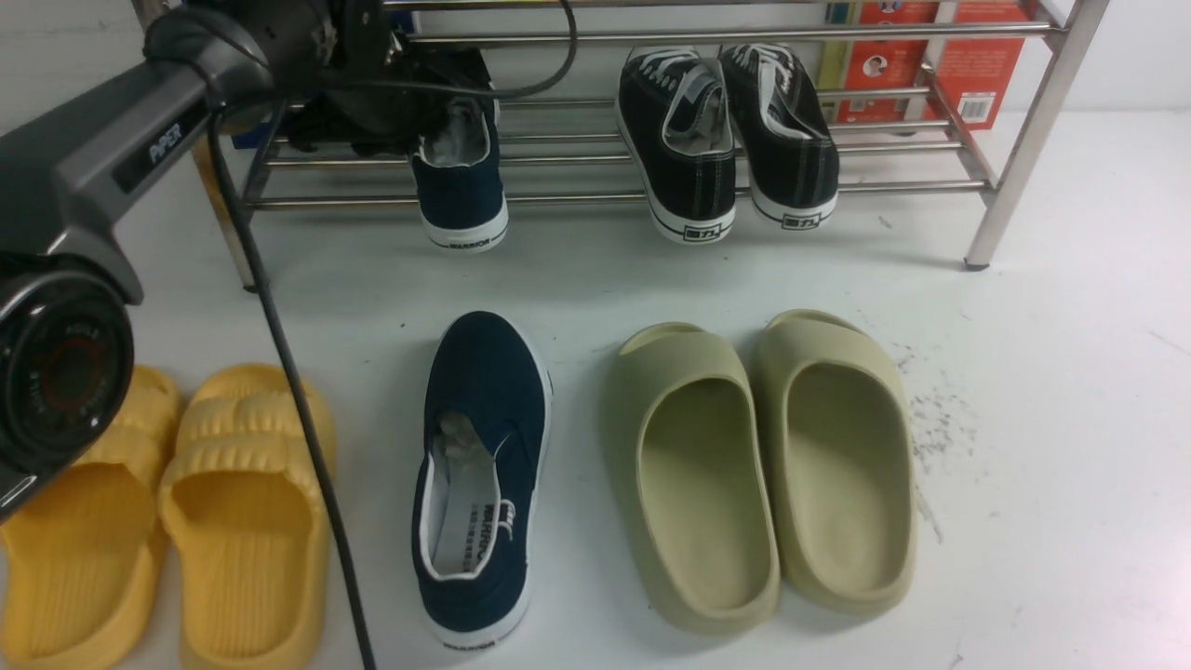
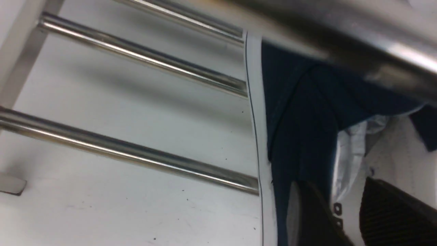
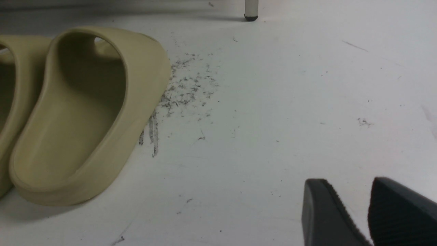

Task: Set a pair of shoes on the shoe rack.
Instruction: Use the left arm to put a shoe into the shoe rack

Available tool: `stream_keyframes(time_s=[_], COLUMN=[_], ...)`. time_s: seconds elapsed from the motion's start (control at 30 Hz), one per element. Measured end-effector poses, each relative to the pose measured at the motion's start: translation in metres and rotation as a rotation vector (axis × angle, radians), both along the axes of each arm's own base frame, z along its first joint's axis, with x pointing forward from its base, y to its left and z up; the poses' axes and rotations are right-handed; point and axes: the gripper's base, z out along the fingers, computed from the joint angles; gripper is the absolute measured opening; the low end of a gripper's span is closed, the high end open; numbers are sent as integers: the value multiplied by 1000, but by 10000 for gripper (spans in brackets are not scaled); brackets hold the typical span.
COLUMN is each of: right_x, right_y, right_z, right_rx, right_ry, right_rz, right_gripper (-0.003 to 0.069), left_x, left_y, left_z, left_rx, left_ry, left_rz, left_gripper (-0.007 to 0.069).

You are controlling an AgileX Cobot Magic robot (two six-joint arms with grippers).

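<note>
Left gripper (image 2: 338, 184) reaches among the shiny steel tubes of the rack (image 1: 595, 198) on a grey arm (image 1: 102, 158) stretched forward. Its ribbed black fingers (image 2: 392, 212) straddle the collar of the racked navy shoe (image 1: 461, 186), one against canvas, one against white lining; whether they pinch cannot be told. That shoe lies toe-in, its white rubber heel overhanging the front tube. Ridged yellow slides (image 1: 186, 521) sit far left, the loose navy shoe (image 1: 484, 400) on the white surface, stitched black sneakers (image 1: 726, 140) racked, smooth olive slides (image 1: 754, 465) below. Right gripper (image 3: 350, 181) hovers low, fingers narrowly parted, empty.
</note>
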Motion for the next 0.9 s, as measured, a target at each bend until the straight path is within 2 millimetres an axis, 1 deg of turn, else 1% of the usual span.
stream_keyframes(time_s=[0.13,0.2,0.3,0.43,0.47,0.5,0.53,0.57,0.6,0.63,0.7,0.73,0.77,0.83,0.9], right_x=[0,0,0,0,0,0,0,0,0,0,0,0,0,0,0], right_y=[0,0,0,0,0,0,0,0,0,0,0,0,0,0,0], right_z=[0,0,0,0,0,0,0,0,0,0,0,0,0,0,0], right_rx=[0,0,0,0,0,0,0,0,0,0,0,0,0,0,0], right_ry=[0,0,0,0,0,0,0,0,0,0,0,0,0,0,0], right_rz=[0,0,0,0,0,0,0,0,0,0,0,0,0,0,0], right_gripper=[239,239,239,239,239,239,239,239,239,239,239,239,239,239,239], left_x=[-8,-17,-27,-52,-56,-68,-77,-81,-95,-105,-117,-118,-120,-114,-105], left_y=[2,4,4,-1,-3,-10,-14,-16,-23,-29,-37,-38,-42,-44,-43], left_z=[6,11,19,42,44,50,52,51,48,40,22,17,3,-18,-31], left_rx=[5,13,21,71,73,83,89,91,95,92,78,76,63,51,38], left_ry=[54,118,159,201,201,199,200,201,199,198,192,190,173,148,113], left_rz=[12,20,21,-32,-39,-68,-89,-98,-130,-159,-194,-200,-216,-223,-220], left_gripper=[256,241,214,150,139,118,99,92,63,36,-9,-13,-13,-13,-13])
